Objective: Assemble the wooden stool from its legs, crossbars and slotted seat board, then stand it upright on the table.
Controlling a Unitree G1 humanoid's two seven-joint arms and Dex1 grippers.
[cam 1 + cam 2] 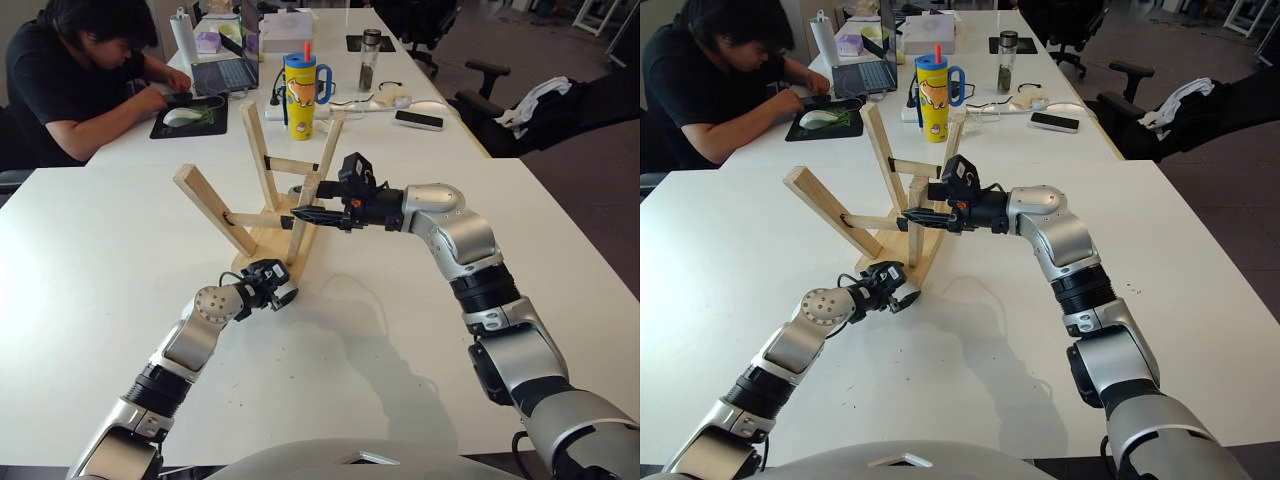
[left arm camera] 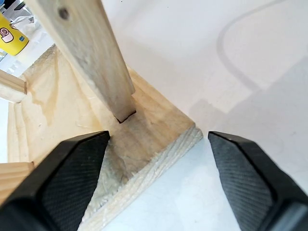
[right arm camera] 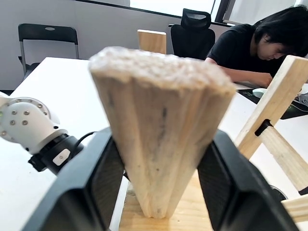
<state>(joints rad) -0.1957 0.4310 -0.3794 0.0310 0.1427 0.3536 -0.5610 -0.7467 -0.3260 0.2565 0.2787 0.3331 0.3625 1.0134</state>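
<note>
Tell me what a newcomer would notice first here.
The wooden stool stands upside down on the white table, its seat board flat and its legs sticking up. The right pincer is shut on the nearest leg, while the left pincer sits open astride the seat board's near corner.

Seat board (image 2: 144, 130) and leg (image 3: 159, 144): pale bare wood, matt, grain plain to see, board edge rough-sawn, leg end fuzzy. Left claw (image 2: 158, 139) pads (image 2: 72, 183): black, matt, fine cross-hatch texture, plastic or rubber; right claw (image 3: 161, 137) has the same finish. Counter (image 2: 202, 48): white, smooth, faint sheen.
</note>
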